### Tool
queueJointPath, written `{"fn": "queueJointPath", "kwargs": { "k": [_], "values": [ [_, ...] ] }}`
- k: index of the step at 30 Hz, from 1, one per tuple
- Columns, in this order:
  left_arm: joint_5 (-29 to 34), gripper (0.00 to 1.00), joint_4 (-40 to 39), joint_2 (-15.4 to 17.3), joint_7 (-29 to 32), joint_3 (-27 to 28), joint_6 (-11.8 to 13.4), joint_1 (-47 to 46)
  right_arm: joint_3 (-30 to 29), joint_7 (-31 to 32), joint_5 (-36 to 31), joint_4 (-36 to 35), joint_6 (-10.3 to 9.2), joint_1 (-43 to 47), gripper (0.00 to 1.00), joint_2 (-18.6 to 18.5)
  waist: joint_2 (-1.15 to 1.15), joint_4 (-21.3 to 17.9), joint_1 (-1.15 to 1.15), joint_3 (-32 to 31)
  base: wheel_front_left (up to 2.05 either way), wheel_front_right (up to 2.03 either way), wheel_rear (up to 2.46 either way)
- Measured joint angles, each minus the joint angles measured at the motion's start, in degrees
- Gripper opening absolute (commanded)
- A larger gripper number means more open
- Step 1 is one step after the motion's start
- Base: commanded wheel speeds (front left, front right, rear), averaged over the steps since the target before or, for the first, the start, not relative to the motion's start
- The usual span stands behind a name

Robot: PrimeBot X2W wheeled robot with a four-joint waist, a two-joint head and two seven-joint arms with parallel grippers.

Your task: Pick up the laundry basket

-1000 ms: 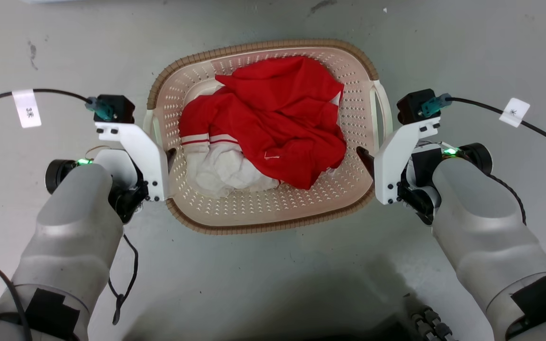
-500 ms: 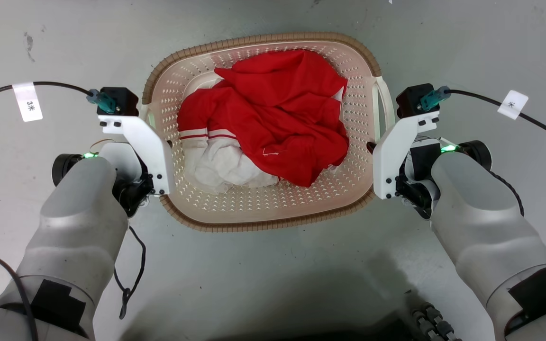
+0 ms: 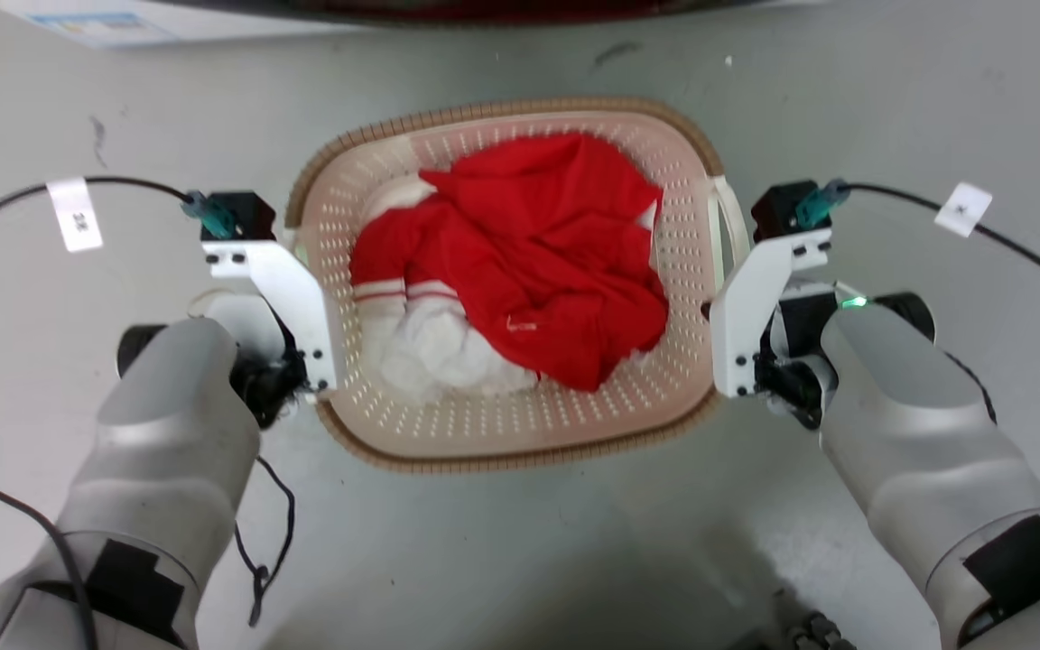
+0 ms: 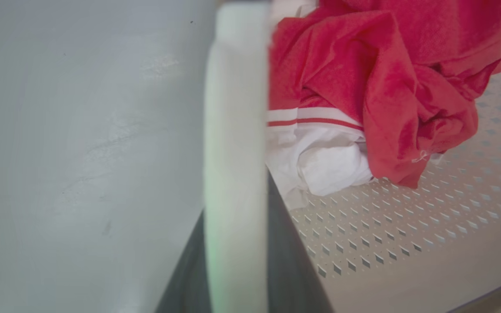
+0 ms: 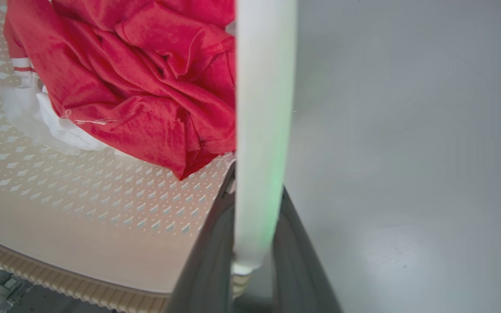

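Note:
The laundry basket [image 3: 502, 460], cream with perforated walls and a brown woven-look rim, is being lifted off the grey floor between my arms, holding a crumpled red garment [image 3: 547, 262] over white cloth [image 3: 430, 352]. My left gripper [image 3: 305, 275] is shut on the left white handle [image 4: 237, 130], which runs up between its dark fingers [image 4: 294, 261]. My right gripper [image 3: 712, 305] is shut on the right white handle [image 5: 263, 108], clamped between its dark fingers [image 5: 207, 261]. In the head view the white wrist bracket hides my left fingertips, but a dark right fingertip shows inside the basket wall.
A white panel edge [image 3: 123, 23] with a dark red band behind it runs along the top of the head view. Black labelled cables [image 3: 5, 203] [image 3: 1026, 244] trail outward from both wrists. A loose cord [image 3: 263, 533] hangs by my left forearm. Part of my base [image 3: 800, 627] shows at the bottom.
The head view has shifted, bringing the white panel edge in at the top. The dark inner fingers seen inside both basket walls a second ago have closed in against the handles.

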Motion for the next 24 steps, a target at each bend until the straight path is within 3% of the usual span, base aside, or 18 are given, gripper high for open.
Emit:
{"fn": "queueJointPath", "kwargs": {
  "k": [24],
  "values": [
    [-5.99, 0.0, 2.1, -4.63, 9.26, -3.07, 0.13, 8.49, 1.1, 16.68, 4.35, 2.01, -0.01, 8.57, 0.0, -1.31, 0.0, 1.72, 0.0, -22.8, 0.0, 0.0, 0.0]
  ]
}}
